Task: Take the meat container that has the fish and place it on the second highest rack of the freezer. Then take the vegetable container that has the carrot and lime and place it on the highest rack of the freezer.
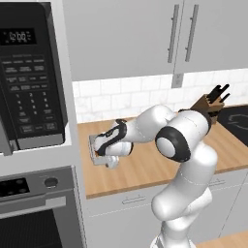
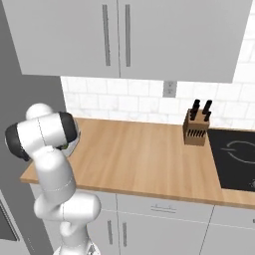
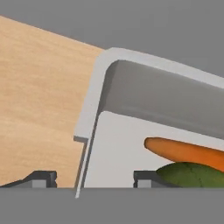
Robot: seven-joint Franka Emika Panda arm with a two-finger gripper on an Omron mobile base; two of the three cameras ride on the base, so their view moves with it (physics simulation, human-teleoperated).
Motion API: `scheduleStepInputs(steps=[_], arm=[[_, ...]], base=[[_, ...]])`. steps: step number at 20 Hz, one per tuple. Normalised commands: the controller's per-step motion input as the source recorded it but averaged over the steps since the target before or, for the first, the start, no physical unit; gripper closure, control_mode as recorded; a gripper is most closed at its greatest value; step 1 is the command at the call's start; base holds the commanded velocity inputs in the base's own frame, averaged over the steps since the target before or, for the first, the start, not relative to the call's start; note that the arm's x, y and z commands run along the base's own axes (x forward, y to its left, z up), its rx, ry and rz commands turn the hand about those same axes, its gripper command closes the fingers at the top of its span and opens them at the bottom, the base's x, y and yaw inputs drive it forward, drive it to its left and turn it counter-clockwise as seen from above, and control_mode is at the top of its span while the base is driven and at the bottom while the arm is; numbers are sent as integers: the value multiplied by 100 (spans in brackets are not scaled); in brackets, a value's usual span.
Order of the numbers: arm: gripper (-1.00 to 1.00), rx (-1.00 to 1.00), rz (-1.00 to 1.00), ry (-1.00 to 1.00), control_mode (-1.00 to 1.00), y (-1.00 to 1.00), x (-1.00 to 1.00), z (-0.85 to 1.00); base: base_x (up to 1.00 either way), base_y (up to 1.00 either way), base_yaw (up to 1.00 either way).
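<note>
The vegetable container (image 3: 144,87) is a light grey tray standing on the wooden counter (image 3: 39,96). The orange carrot (image 3: 188,151) and the green lime (image 3: 192,175) lie in it. My gripper (image 3: 94,179) reaches down over the tray's side wall, one fingertip (image 3: 41,178) outside it and the other inside. The jaws stand apart with gaps to the wall. In the left base view the gripper (image 1: 102,156) hangs over the tray (image 1: 92,144) at the counter's left end. The meat container, the fish and the freezer are out of view.
A black microwave (image 1: 29,72) and an oven (image 1: 34,213) stand just left of the tray. A knife block (image 2: 195,128) and a black cooktop (image 2: 236,157) are at the counter's right end. Grey wall cabinets (image 2: 124,35) hang above.
</note>
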Motion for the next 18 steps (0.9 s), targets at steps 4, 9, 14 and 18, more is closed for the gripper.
scheduleStepInputs(steps=[4,9,14,18], arm=[[100,-11,-3,17,-100,32,31,-87],[100,0,-16,-6,-100,0,-5,-50],[100,0,-19,-37,-100,-12,-35,-14],[100,6,-6,-32,-100,-26,-47,14]], base=[[0,0,0],[0,0,0],[0,0,0],[0,0,0]])
